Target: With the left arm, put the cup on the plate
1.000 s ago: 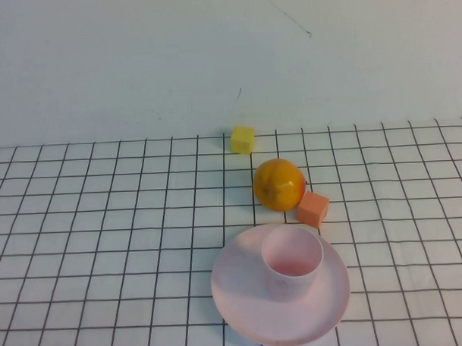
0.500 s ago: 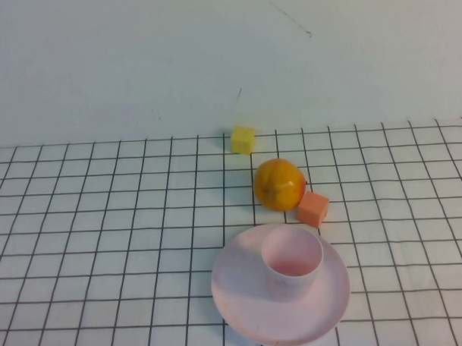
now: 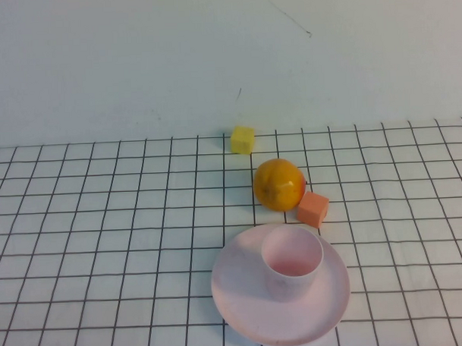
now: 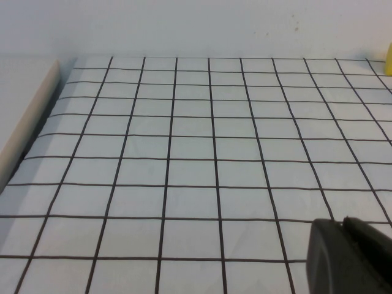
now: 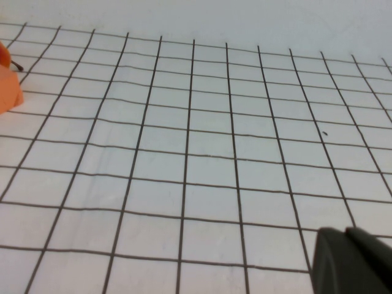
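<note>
The pale pink cup [image 3: 292, 261] stands upright on the round pale pink plate [image 3: 239, 294], near the table's front edge. Neither arm shows in the high view. In the left wrist view, my left gripper [image 4: 343, 222] is shut with nothing in it, low over bare grid cloth, and neither cup nor plate shows there. My right gripper [image 5: 346, 231] is also shut and empty, over bare grid cloth in the right wrist view.
An orange fruit [image 3: 278, 184] sits just behind the plate, with an orange cube [image 3: 313, 208] beside it. A yellow cube [image 3: 243, 139] lies by the back wall. The left wrist view shows a pale raised edge [image 4: 24, 122] bordering the cloth.
</note>
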Controlling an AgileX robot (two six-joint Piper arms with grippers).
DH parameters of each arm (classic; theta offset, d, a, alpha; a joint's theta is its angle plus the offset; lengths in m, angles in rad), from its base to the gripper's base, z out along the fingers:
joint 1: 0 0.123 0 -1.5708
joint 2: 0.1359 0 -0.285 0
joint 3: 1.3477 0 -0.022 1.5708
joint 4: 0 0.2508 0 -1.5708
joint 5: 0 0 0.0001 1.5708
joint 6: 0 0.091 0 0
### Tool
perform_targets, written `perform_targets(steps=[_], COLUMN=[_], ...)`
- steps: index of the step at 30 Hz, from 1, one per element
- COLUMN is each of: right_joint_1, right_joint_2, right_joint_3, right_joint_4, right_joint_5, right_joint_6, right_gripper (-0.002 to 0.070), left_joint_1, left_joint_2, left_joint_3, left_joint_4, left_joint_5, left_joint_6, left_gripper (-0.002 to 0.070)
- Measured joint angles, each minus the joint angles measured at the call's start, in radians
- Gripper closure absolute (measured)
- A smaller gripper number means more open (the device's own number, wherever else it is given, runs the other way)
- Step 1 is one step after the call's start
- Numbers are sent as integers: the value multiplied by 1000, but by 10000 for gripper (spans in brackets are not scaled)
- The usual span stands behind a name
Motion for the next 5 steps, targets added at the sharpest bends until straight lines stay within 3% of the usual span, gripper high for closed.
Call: perform_targets(steps=[5], right_joint_1=[0], right_joint_2=[0], right_joint_3=[0], right_joint_4=[0], right_joint_5=[0], right_joint_6=[0], right_gripper=[678], left_joint_1=[0], left_joint_2=[0], left_joint_3=[0], left_joint_4=[0], left_joint_5=[2], left_joint_6=[0], left_gripper=[677])
